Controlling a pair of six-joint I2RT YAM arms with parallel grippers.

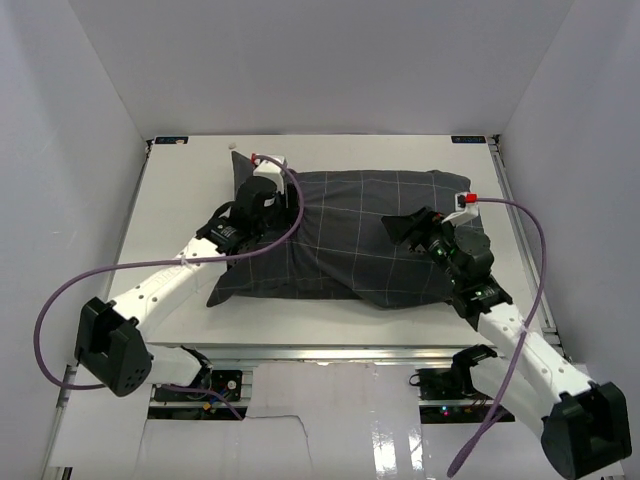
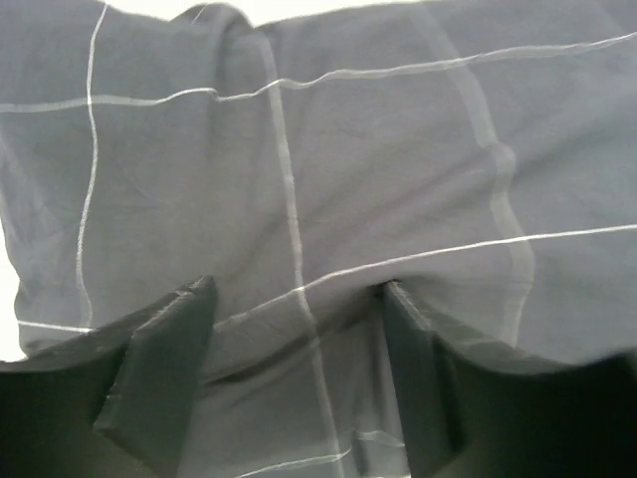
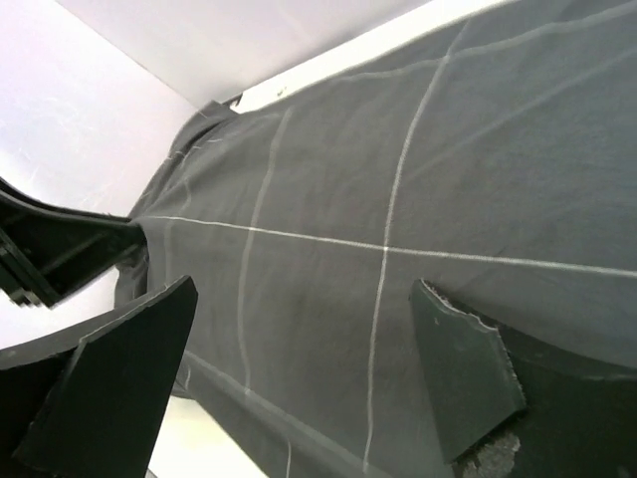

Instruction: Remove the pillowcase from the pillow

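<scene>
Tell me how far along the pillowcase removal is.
Nothing done yet: the pillowcase looks fully on, nothing white showing from above. In hand: left gripper and right gripper hover open over its two ends, gripping nothing. Remaining: grip the cloth and strip it off.

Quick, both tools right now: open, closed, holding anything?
Left tool: open, pillowcase fabric lies between its fingers, not clamped.
Right tool: open wide over the pillowcase, holding nothing.

Left gripper (image 2: 297, 289), right gripper (image 3: 304, 291): jaws apart.
</scene>
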